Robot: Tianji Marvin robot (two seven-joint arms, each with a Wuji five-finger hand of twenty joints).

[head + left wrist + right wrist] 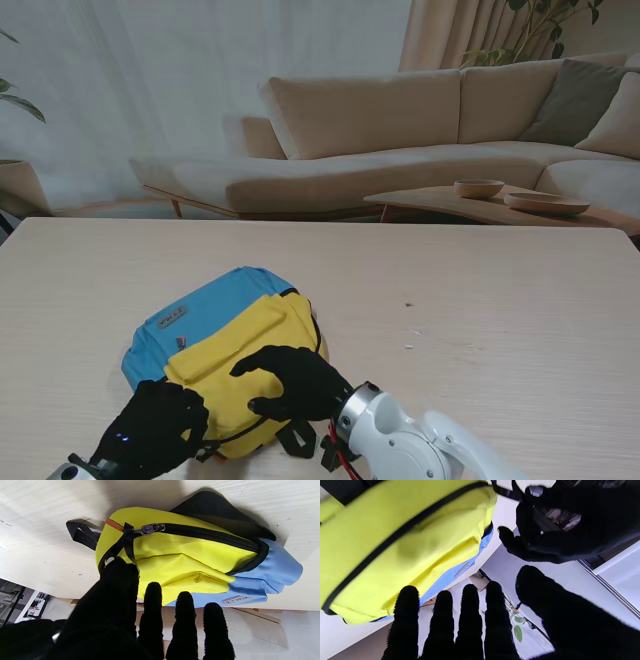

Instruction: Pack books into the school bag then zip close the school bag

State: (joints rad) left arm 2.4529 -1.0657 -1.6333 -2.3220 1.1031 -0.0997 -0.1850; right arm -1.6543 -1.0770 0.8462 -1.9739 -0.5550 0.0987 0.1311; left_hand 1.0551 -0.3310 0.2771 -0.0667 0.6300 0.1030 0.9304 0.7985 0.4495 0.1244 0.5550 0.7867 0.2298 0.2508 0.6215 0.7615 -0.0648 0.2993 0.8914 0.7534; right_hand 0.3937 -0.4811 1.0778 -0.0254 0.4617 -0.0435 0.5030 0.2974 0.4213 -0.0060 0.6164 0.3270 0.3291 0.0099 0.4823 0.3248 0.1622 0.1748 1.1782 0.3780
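Bag look: the school bag (235, 345) was a small yellow and sky-blue backpack with black trim, lying flat and looking pretty plump; a little logo patch (237, 599) sat on the blue part.

Bag spot: it lay on the pale wooden table (480, 300), left of centre and close to me, with both hands at its near end.

Zipper: the black zipper (212, 536) ran along the yellow section and looked closed along the stretch on show, with the metal slider (152, 528) parked near an orange tab (114, 524).

What's inside: couldn't tell, nothing of the inside showed, and no books in sight anywhere.

Straps: a black webbing strap (81, 533) trailed off the near end onto the table.

Left hand: the left hand (155, 428) was at the near-left corner, its thumb (120, 580) up against the black loop by the slider, other fingers straight and apart. Couldn't say whether it actually pinched anything.

Right hand: the right hand (295, 383) was moving above the yellow panel, fingers spread wide, gripping nothing.

Background: a beige sofa (400, 130) and a low table with two wooden bowls (520, 195).
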